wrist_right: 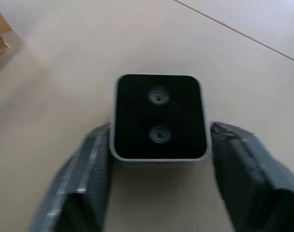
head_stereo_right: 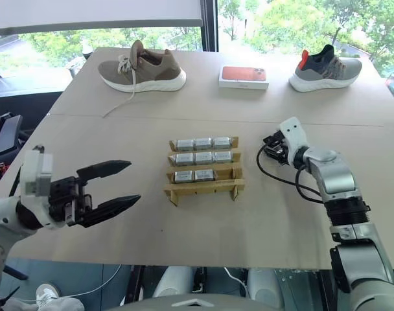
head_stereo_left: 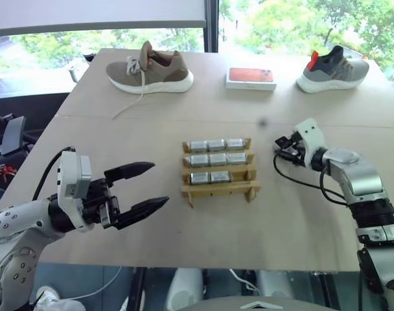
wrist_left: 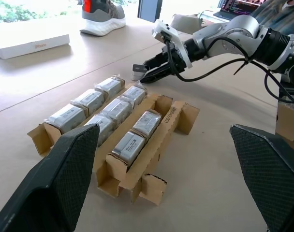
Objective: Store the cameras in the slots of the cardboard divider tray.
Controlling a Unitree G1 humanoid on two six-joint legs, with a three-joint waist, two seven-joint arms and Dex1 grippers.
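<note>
Black-faced, the last camera (wrist_right: pixel 159 117) sits on the table between the right gripper (wrist_right: pixel 159 159) fingers, which seem just pinched on its sides, right of the cardboard divider tray (head_stereo_left: pixel 218 188); the left gripper (head_stereo_left: pixel 148 188) hangs wide open, empty, farther away.

Nine cameras (head_stereo_left: pixel 217 159), one cardboard divider tray (head_stereo_left: pixel 220 189), two shoes (head_stereo_left: pixel 150 70), one box (head_stereo_left: pixel 251 78).
</note>
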